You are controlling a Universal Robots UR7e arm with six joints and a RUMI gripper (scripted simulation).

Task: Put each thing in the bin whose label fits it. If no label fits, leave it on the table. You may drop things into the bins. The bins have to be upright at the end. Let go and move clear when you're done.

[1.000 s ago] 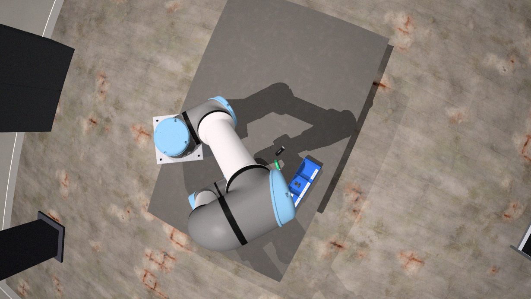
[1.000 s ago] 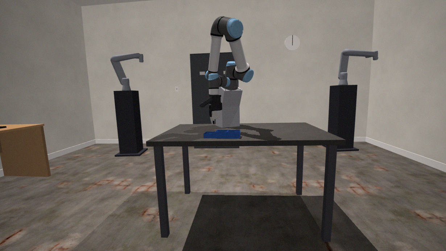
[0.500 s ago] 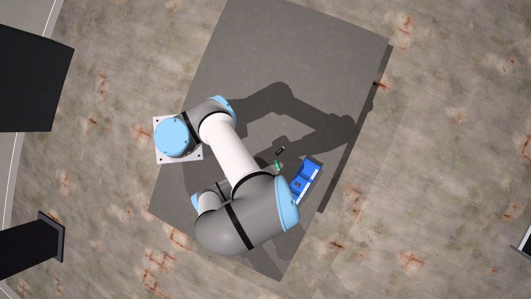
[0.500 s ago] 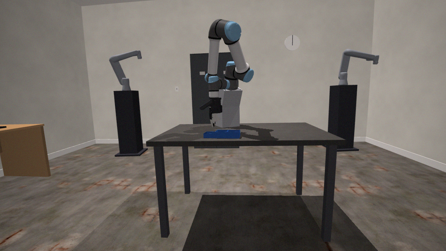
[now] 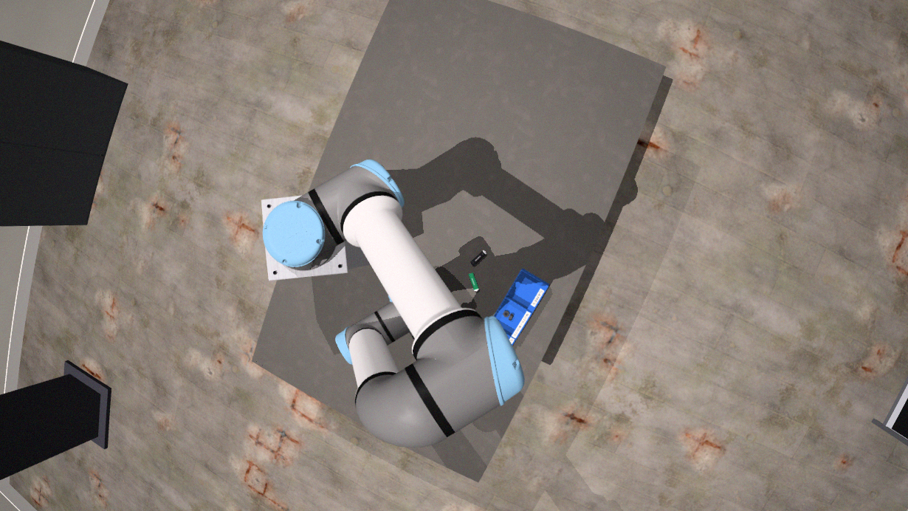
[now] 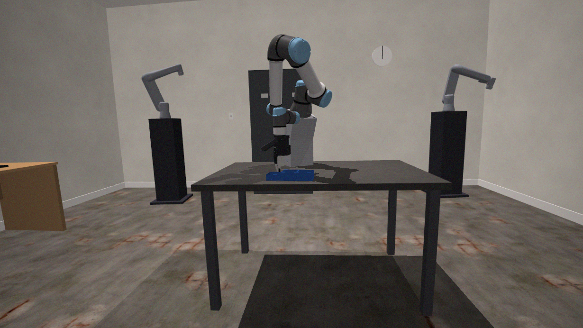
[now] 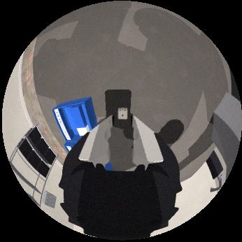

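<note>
Pincer (image 6: 279,169) (image 7: 122,116) over grey table (image 5: 520,95) (image 6: 346,174) (image 7: 77,63), beige back wall (image 6: 195,41) beyond.

The arm (image 5: 409,273) (image 6: 276,83) has come down, its jaws (image 6: 279,170) now lower, near the worktop (image 5: 508,95) (image 6: 375,171) (image 7: 87,63). From above, its bulky elbow has shifted. The background arms (image 6: 152,91) (image 6: 450,83) seem to have changed pose slightly.
</note>
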